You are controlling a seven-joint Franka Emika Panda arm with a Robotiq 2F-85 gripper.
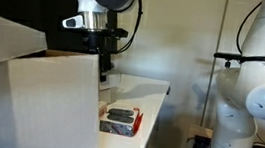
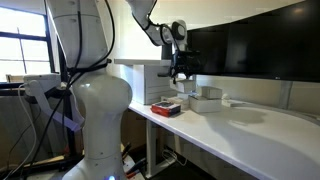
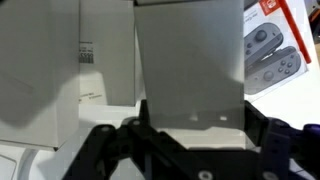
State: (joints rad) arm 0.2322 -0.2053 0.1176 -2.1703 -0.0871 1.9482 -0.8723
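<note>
In an exterior view the gripper (image 1: pixel 102 73) hangs above the white table (image 1: pixel 156 92). A large cardboard box (image 1: pixel 38 104) in the foreground hides part of it. The red-edged controller box (image 1: pixel 120 118) lies flat on the table, below the fingers and a little to one side, clear of them. What sits between the fingers is too small to make out here.

In an exterior view from across the table, the gripper (image 2: pixel 180 75) points down over the table (image 2: pixel 250 125). The controller box (image 2: pixel 167 106) lies below the fingertips, off to one side. A low white box (image 2: pixel 207 99) rests on the opposite side of them. The spread of the fingers cannot be read from this angle.

In the wrist view the gripper (image 3: pixel 195 122) stands at a wide spread, clamped on a flat gray slab (image 3: pixel 190 60). The dark fingers (image 3: pixel 268 138) flank the slab's lower edge, and it reaches out well past the fingertips. Beyond the slab and off past one finger shows a corner of the controller box (image 3: pixel 275 50). White cartons (image 3: pixel 40 70) stand beyond the other finger.
</note>
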